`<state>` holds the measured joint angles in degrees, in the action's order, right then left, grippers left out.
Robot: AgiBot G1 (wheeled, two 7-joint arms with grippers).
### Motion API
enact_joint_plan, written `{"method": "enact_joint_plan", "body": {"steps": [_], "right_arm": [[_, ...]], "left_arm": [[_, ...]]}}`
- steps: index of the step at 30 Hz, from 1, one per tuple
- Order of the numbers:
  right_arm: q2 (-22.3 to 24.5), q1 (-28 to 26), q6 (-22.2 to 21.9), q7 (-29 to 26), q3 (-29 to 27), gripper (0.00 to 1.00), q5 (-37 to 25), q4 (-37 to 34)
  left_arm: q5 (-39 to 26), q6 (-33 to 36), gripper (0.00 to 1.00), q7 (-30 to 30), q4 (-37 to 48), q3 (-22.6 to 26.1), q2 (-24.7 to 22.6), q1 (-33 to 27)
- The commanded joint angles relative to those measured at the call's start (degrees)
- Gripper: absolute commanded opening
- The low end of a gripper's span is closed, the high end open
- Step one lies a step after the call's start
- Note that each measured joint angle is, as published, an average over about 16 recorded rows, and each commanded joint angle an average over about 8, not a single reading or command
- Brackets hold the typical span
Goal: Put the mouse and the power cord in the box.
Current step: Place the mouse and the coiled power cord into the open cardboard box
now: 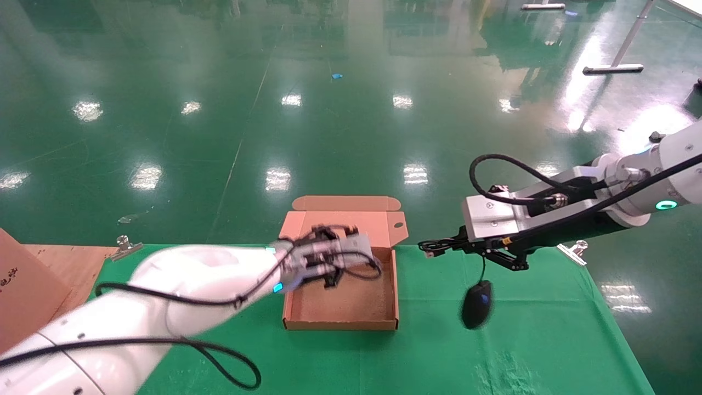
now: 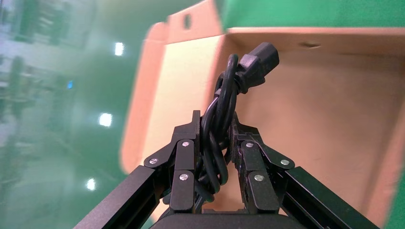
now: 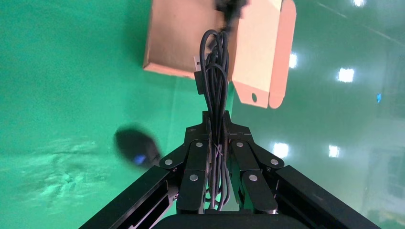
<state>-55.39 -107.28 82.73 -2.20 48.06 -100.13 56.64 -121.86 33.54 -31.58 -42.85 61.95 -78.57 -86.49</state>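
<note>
Head view: metal clip (image 1: 572,251) on table edge (image 1: 614,307) beside right end effector (image 1: 439,247).

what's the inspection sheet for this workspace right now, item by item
surface: table under green cloth, clipped at its back corners
job's things: box open, nothing lying on its floor; power cord held over it; mouse dangling by its wire above the cloth
clutter: cardboard piece at the table's left end
grippers: left gripper shut on power cord; right gripper shut on the mouse's bundled wire
cables: arm cables loop along both arms
surroundings: glossy green floor, metal stand legs far right
</note>
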Motion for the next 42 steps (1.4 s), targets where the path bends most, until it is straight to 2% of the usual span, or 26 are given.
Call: {"method": "enact_joint_plan", "body": {"steps": [1, 8, 9, 23, 30, 35, 42], "right_arm": [[-0.23, 0.37, -0.76, 1.25, 0.09, 0.00, -0.24, -1.58], [-2.18, 1.10, -2.29, 4.87, 0.60, 0.00, -0.61, -7.05], [-2.46, 1.17, -2.44, 5.28, 0.66, 0.00, -0.63, -7.74], [-6.54, 0.27, -2.76, 7.44, 1.09, 0.00, -0.39, -13.20], [-9.92, -0.32, -3.53, 6.95, 1.54, 0.00, -0.80, -14.27], [-13.97, -1.22, -4.87, 6.70, 1.73, 0.00, -0.95, -16.82], [-20.38, -1.89, -6.98, 6.92, 2.65, 0.00, -1.36, -20.88]], "left_arm": [[2.08, -1.50, 0.04, 0.13, 0.74, 2.33, -0.08, 0.64], [12.16, -4.37, 0.92, 4.32, 2.23, 6.58, 0.06, 0.45], [13.37, -4.55, 1.00, 5.10, 2.56, 7.04, 0.06, 0.27], [25.87, -6.03, 1.00, 13.38, 6.04, 12.06, 0.05, -1.67], [31.90, -7.56, 1.00, 17.56, 6.04, 11.31, 1.33, -2.95], [37.91, -1.81, 1.00, 21.98, 2.98, 8.52, 6.32, -5.24], [49.22, 10.61, 1.00, 30.39, -3.37, 2.64, 18.46, -5.52]]}}
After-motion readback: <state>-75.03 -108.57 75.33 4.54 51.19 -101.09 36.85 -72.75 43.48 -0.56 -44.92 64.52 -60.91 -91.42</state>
